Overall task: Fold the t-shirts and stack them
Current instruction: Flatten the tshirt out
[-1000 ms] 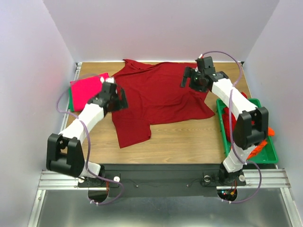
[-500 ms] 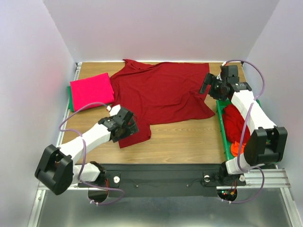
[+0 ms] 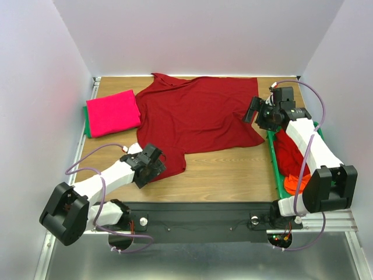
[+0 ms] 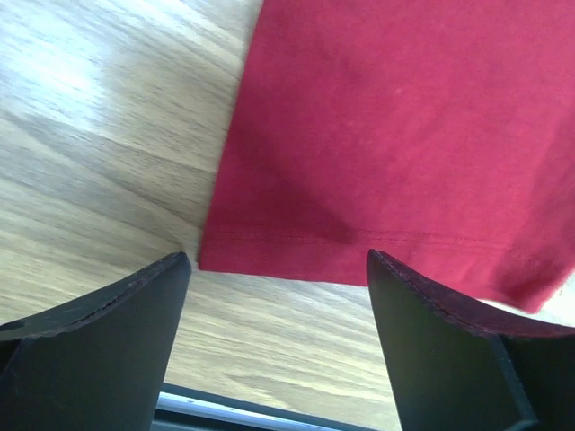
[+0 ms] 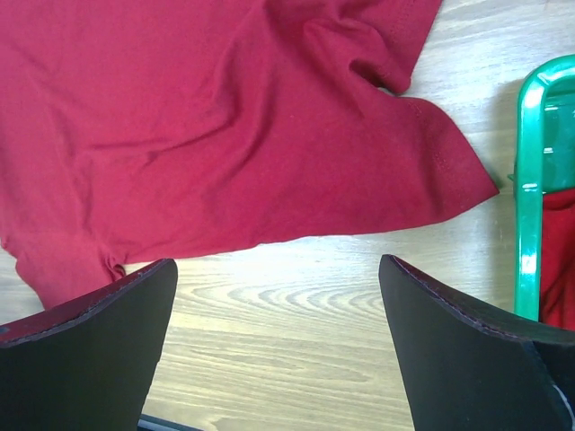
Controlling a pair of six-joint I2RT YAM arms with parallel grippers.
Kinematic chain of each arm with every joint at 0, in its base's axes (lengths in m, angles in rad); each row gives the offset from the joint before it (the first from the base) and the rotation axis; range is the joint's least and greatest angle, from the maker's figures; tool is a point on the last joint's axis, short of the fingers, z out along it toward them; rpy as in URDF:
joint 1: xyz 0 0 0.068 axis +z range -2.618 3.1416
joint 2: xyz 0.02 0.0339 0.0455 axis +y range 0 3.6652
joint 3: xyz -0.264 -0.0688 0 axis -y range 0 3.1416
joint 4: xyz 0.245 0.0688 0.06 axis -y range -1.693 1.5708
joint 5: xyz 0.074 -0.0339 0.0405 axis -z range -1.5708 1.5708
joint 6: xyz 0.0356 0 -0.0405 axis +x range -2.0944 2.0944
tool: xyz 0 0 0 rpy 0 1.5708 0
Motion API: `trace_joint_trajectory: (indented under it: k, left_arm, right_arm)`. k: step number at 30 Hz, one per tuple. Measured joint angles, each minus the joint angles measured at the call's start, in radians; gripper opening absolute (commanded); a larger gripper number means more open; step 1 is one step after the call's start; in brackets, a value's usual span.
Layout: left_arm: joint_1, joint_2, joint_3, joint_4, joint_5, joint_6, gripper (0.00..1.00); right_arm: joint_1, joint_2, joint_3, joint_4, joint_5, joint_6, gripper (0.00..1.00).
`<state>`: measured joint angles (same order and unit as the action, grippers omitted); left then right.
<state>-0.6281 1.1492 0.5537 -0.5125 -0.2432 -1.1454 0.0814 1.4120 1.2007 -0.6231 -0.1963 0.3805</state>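
Now left hand [image 3: 154, 166] low at t-shirt [image 3: 198, 116] hem, right hand [image 3: 254, 111] higher, both open, empty

The dark red t-shirt [image 3: 198, 116] is soft, matt knit cloth with a stitched hem, and the folded pink t-shirt [image 3: 112, 112] is matt cloth too. The table [image 3: 227, 166] is smooth wood-grain board with a faint sheen. The green tray [image 5: 528, 180] is glossy plastic. The fingers [image 4: 99, 341] of the left gripper [image 4: 278, 256] look matt black and finely grainy. The front rail [image 3: 335, 219] is brushed metal.

Left gripper [image 3: 155, 166] now at shirt [image 3: 198, 116] hem
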Motion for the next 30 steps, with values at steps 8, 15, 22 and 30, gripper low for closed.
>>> trace_joint_trajectory:
  k: [8, 15, 22, 30]
  left_arm:
    - [0.0, 0.016, -0.001, 0.015, -0.025, -0.036, 0.65]
    - [-0.001, 0.057, 0.014, 0.023, -0.04, -0.026, 0.32]
    - [-0.002, 0.069, 0.042, 0.023, -0.034, -0.005, 0.0]
    - [0.003, 0.09, 0.241, 0.006, -0.065, 0.062, 0.0]
  right_arm:
    - [0.0, -0.011, 0.0, 0.0, -0.018, 0.0, 1.0]
    - [0.0, -0.025, -0.019, 0.002, -0.015, 0.0, 1.0]
    - [0.0, -0.048, -0.05, -0.002, 0.013, 0.0, 1.0]
    - [-0.051, -0.059, -0.091, -0.008, 0.043, 0.0, 1.0]
